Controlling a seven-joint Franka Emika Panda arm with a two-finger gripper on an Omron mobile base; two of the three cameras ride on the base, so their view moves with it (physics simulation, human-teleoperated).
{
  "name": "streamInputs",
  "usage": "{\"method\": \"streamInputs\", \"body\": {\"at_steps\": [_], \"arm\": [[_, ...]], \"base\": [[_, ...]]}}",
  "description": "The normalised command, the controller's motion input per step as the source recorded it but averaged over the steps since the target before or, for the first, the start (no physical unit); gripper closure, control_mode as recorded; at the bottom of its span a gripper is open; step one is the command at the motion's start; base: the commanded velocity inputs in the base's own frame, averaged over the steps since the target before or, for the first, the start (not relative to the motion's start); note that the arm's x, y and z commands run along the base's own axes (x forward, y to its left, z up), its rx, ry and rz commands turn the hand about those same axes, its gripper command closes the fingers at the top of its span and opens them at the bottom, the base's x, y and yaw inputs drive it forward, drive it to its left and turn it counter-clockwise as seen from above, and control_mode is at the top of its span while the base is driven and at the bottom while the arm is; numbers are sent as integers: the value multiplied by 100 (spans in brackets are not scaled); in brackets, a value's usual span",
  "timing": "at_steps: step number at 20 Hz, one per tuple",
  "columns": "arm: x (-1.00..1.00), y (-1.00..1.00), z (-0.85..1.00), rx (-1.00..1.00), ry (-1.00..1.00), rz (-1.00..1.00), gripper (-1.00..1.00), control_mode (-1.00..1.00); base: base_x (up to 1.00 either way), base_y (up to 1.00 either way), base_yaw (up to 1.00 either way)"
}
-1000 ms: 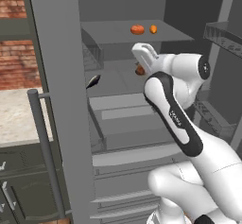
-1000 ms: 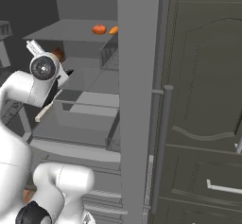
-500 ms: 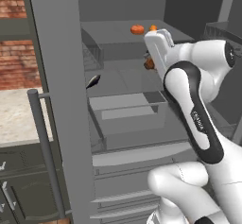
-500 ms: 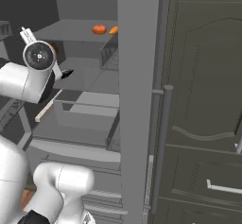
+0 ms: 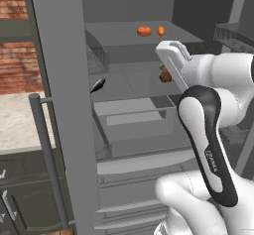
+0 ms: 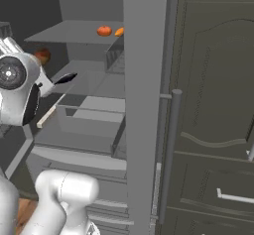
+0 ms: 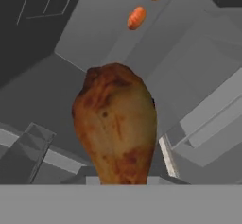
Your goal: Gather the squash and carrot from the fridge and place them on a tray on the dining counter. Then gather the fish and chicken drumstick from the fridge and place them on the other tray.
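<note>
Fingers clamped on chicken drumstick (image 7: 116, 126) — dead centre in hand view; two orange items (image 7: 137, 17) at 12 on fridge shelf (image 5: 124, 33). Tray delivery pending.

An open fridge door (image 5: 59, 105) stands left of the arm; a pulled-out drawer (image 5: 131, 117) juts forward below the shelf.

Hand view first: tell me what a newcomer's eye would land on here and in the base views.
A browned, glossy chicken drumstick looms in the middle of the hand view, held in the shut gripper in front of the open grey fridge. On the top shelf behind it lie two small orange vegetables. A small dark fish sits at the left edge of the shelf below.
</note>
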Motion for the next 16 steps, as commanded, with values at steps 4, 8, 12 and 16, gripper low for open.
{"method": "streamInputs", "body": {"at_steps": [4,8,12,16], "arm": [[-36,-33,1,-31,-1,2,100,-100],[-41,-22,47,-7,-1,-1,100,-100],[-31,0,-2,-1,18,-4,100,-100],[-49,-1,-21,1,29,-3,100,-100]], "base": [[0,0,0],[0,0,0],[0,0,0],[0,0,0]]}}
